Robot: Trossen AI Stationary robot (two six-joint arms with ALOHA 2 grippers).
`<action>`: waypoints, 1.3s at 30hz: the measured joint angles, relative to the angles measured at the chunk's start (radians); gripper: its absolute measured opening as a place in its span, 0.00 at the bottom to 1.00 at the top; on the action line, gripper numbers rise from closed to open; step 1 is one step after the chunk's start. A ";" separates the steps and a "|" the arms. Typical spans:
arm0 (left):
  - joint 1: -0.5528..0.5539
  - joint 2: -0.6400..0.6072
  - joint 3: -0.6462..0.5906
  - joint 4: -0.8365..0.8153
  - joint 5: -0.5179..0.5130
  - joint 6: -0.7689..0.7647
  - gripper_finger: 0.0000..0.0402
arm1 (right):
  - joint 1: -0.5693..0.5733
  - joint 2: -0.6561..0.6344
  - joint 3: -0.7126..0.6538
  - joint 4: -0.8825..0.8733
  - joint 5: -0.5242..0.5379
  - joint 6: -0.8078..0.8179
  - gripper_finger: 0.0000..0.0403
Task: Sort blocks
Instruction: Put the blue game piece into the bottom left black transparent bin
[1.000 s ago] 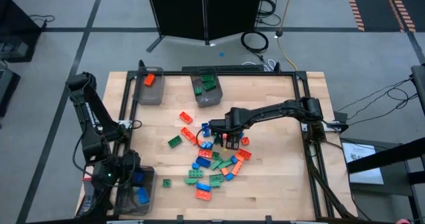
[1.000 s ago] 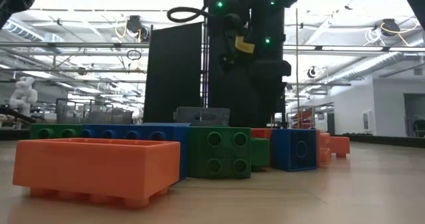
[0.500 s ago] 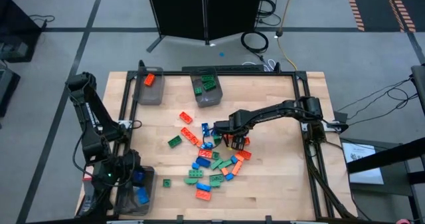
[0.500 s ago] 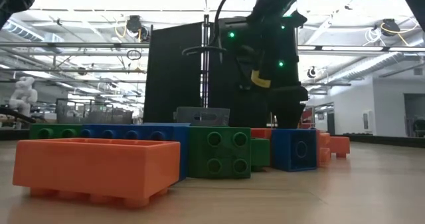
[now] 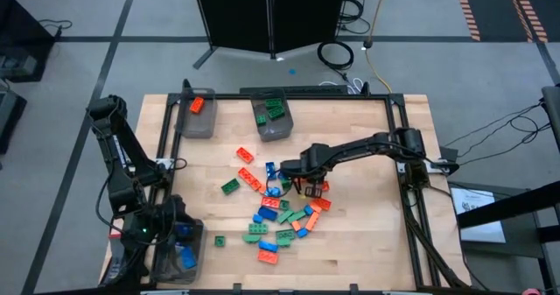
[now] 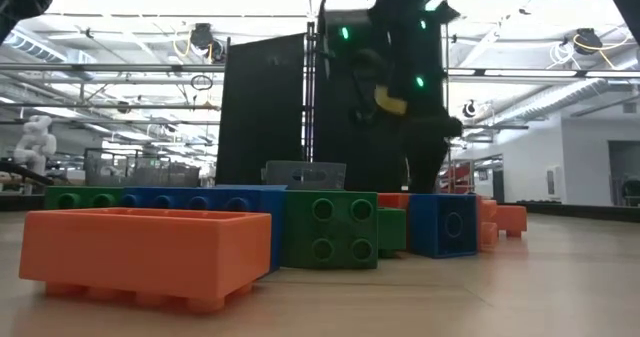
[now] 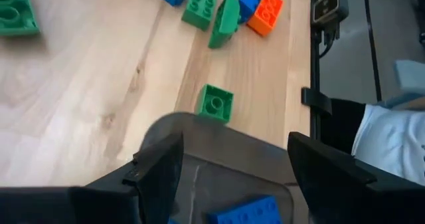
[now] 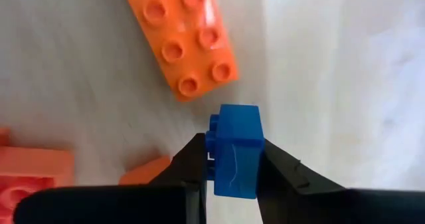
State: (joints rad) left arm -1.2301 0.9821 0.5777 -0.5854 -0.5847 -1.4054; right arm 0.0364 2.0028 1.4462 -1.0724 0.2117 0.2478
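1. The step in hand looks like a pick: the right gripper [image 8: 232, 174] is down over the loose pile of blocks [image 5: 282, 216] near the middle of the table [image 5: 367, 242], and its fingers [image 8: 282, 174] are clamped on a small blue block [image 8: 236, 151], one on each side.

2. That blue block stands up between the fingers, studs toward one finger, and a long orange block [image 8: 186, 38] lies flat on the wood just beside it, apart from it. Whether the blue block is off the table yet I cannot tell.

3. The next move, as I judge it, calls for a straight lift clear of the neighbouring orange pieces, then a carry to the bin at the table's near left corner [image 5: 179, 253], which already holds blue blocks.

4. The other two bins sit by the far edge: one with an orange block [image 5: 196, 105], one with green blocks [image 5: 273, 111].

5. The left gripper [image 7: 229, 177] waits over the blue bin's rim [image 7: 226, 134], fingers apart with nothing between them; a small green block [image 7: 214, 103] lies on the table just beyond that rim.
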 joint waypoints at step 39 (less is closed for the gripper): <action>0.123 0.000 0.000 0.669 -0.734 1.294 0.67 | 0.173 0.034 0.315 1.111 -0.192 -0.638 0.17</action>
State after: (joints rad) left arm -1.1070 0.9817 0.5777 0.0838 -1.3183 -0.1117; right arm 0.2098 2.0365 1.7615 0.0390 0.0200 -0.3901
